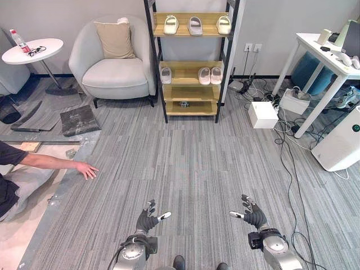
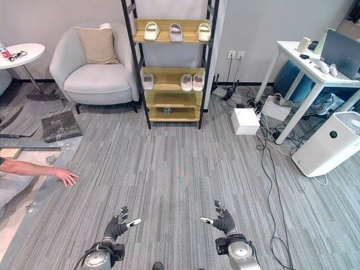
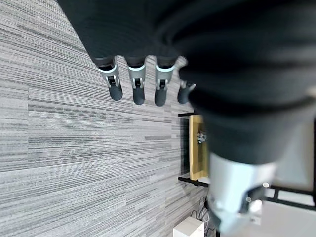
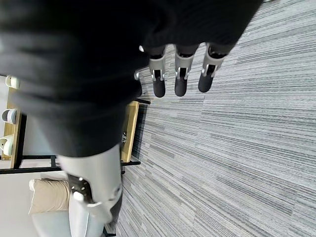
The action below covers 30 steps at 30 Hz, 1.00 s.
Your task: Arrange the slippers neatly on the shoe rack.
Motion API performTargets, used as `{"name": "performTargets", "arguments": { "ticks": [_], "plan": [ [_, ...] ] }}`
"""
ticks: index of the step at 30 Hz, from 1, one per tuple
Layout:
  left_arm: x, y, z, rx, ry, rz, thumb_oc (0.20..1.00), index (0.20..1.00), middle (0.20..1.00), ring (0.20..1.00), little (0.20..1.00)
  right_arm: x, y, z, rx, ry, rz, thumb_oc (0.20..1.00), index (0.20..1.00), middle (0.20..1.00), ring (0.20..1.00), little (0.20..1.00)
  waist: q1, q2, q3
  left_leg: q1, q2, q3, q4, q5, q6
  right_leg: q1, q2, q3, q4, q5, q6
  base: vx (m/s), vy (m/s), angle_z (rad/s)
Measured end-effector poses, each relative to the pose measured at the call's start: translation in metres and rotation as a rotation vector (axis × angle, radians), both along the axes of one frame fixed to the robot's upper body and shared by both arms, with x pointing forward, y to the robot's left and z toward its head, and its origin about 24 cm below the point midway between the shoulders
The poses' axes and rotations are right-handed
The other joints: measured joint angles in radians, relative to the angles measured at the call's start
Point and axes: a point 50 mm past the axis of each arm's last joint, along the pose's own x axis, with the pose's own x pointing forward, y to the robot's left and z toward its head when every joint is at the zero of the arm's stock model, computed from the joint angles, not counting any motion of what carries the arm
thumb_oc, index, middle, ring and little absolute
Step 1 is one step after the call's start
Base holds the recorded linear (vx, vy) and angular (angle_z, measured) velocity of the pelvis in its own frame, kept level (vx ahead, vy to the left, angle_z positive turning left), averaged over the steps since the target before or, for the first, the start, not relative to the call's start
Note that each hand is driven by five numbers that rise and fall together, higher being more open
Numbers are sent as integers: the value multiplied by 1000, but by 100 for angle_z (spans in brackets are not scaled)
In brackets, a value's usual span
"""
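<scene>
We take the shoe rack (image 1: 191, 62) against the far wall as our landmark. On its top shelf we see three pale slippers (image 1: 194, 25) set apart in a row; on its middle shelf, one white slipper (image 1: 166, 75) lies at the left end and a pink pair (image 1: 210, 75) lies side by side towards the right. The bottom shelf holds a small dark object (image 1: 184, 104) that we cannot identify. Well in front of the rack, over the grey striped floor (image 1: 191, 163), we hold the left hand (image 1: 148, 219) and the right hand (image 1: 253, 214) apart from each other, each with its fingers (image 3: 137, 86) straight and spread and its thumb pointing inward, holding nothing. Left of the rack stands a grey armchair (image 1: 112, 64) with a beige cushion (image 1: 115, 39). Further left, a person's arm (image 1: 56, 163) reaches out low over the floor. Right of the rack stand a white box (image 1: 262, 115) and a white tabletop (image 1: 326, 53).
</scene>
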Motion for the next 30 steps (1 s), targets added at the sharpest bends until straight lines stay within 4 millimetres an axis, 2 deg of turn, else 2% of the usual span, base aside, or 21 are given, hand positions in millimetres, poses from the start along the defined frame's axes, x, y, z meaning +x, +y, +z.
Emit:
{"name": "performTargets", "arguments": {
  "ticks": [5, 7, 9, 11, 13, 14, 15, 18, 19, 20, 21, 22, 24, 25, 26, 27, 29, 30],
  "plan": [
    [0, 2, 0, 38, -1, -26, 1000, 1000, 1000, 1000, 1000, 1, -1, 1, -9, -6, -12, 1000, 1000, 1000, 1000, 1000, 0, -7, 3, 0, -3, -1, 0, -3, 4, -2, -3, 0, 4, -3, 5, -4, 125, 1],
    [0, 5, 1, 55, -5, -34, 1000, 1000, 1000, 1000, 1000, 3, -3, 2, -12, -13, -20, 1000, 1000, 1000, 1000, 1000, -1, -7, 6, -1, -3, -1, 0, -6, 9, -21, -13, 1, 46, -9, 3, -16, 154, -1],
    [0, 8, 2, 92, -9, -50, 1000, 1000, 1000, 1000, 1000, 4, -4, 4, -21, -24, -36, 1000, 1000, 1000, 1000, 1000, -3, -10, 19, 3, -7, 0, -1, -12, 22, -48, -34, 3, 120, -41, 8, 37, 221, -1],
    [-2, 12, 2, 105, -1, -46, 1000, 1000, 1000, 1000, 1000, 6, -4, 5, -32, -32, -30, 1000, 1000, 1000, 1000, 1000, -2, -12, 45, 24, -13, 6, 0, -12, 34, -96, -74, 5, 271, -94, 32, 80, 169, -6],
    [-4, 15, 1, 113, 5, -38, 1000, 1000, 1000, 1000, 1000, 7, -3, 5, -43, -34, -15, 1000, 1000, 1000, 1000, 1000, -3, -11, 79, 56, -13, 0, 0, -26, 56, -139, -115, 14, 432, -118, 60, 167, 91, -1],
    [-5, 18, 1, 121, 8, -39, 1000, 1000, 1000, 1000, 1000, 6, -2, 4, -47, -30, -9, 1000, 1000, 1000, 1000, 1000, -2, -9, 92, 68, -16, -1, 4, -32, 63, -174, -136, 34, 497, -141, 95, 165, 29, 3],
    [-5, 19, 1, 125, 10, -38, 1000, 1000, 1000, 1000, 1000, 5, -2, 4, -47, -29, -6, 1000, 1000, 1000, 1000, 1000, -2, -13, 95, 71, -18, -2, 7, -35, 67, -188, -150, 40, 509, -147, 105, 165, -4, -5],
    [-5, 25, 2, 143, 10, -40, 1000, 1000, 1000, 1000, 1000, 5, -1, 4, -42, -28, -1, 1000, 1000, 1000, 1000, 1000, -1, -24, 100, 71, -20, -5, 7, -38, 73, -229, -202, 52, 412, -134, 131, 154, -64, 5],
    [-6, 25, 1, 144, 13, -42, 1000, 1000, 1000, 1000, 1000, 3, -3, 3, -42, -21, -7, 1000, 1000, 1000, 1000, 1000, -7, -28, 102, 74, -20, -16, 7, -38, 81, -226, -213, 52, 299, -108, 152, 207, -71, 9],
    [-5, 24, 1, 144, 13, -44, 1000, 1000, 1000, 1000, 1000, 1, -4, 2, -43, -17, -10, 1000, 1000, 1000, 1000, 1000, -12, -30, 102, 72, -19, -19, 6, -44, 74, -221, -214, 53, 225, -79, 165, 223, -59, 15],
    [-3, 24, 2, 150, 9, -49, 1000, 1000, 1000, 1000, 1000, 1, -3, 2, -41, -17, -12, 1000, 1000, 1000, 1000, 1000, -19, -30, 105, 71, -19, -30, 6, -45, 76, -222, -213, 54, 119, -27, 171, 237, -41, 16],
    [-3, 23, 2, 159, 10, -57, 1000, 1000, 1000, 1000, 1000, 1, -4, 2, -41, -17, -14, 1000, 1000, 1000, 1000, 1000, -28, -31, 110, 72, -15, -35, 6, -50, 72, -226, -212, 59, 71, 6, 182, 259, -37, 23],
    [-2, 23, 2, 169, 11, -69, 1000, 1000, 1000, 1000, 1000, 1, -4, 2, -40, -15, -19, 1000, 1000, 1000, 1000, 1000, -37, -35, 113, 79, -10, -42, 6, -61, 63, -236, -206, 62, 5, 51, 183, 288, -32, 15],
    [-2, 22, 2, 168, 12, -68, 1000, 1000, 1000, 1000, 1000, 1, -5, 2, -39, -16, -28, 1000, 1000, 1000, 1000, 1000, -50, -47, 121, 100, -8, -52, 5, -81, 36, -240, -203, 92, -7, 71, 189, 334, -35, 22],
    [-3, 23, 1, 169, 17, -67, 1000, 1000, 1000, 1000, 1000, -1, -6, 1, -37, -11, -35, 1000, 1000, 1000, 1000, 1000, -55, -53, 119, 107, -8, -61, 5, -91, 21, -231, -202, 111, -7, 67, 190, 515, -36, 41],
    [-3, 24, 1, 172, 21, -67, 1000, 1000, 1000, 1000, 1000, -6, -9, -2, -38, 2, -55, 1000, 1000, 1000, 1000, 1000, -62, -68, 117, 131, -8, -80, -1, -109, -7, -209, -201, 126, -1, 65, 177, 401, -22, 42],
    [-4, 11, -2, 135, 28, -68, 1000, 1000, 1000, 1000, 1000, -12, -22, -4, -55, 22, -90, 1000, 1000, 1000, 1000, 1000, -88, -12, 99, 150, 77, -113, -1, -136, -32, -169, -95, 201, 0, 82, 164, 424, -54, 54],
    [-1, 8, 0, 128, 15, -71, 1000, 1000, 1000, 1000, 1000, -12, -24, -3, -53, 19, -102, 1000, 1000, 1000, 1000, 1000, -94, -6, 94, 162, 93, -112, 2, -131, -38, -164, -78, 198, 4, 104, 137, 555, -103, 45]
  ]
}}
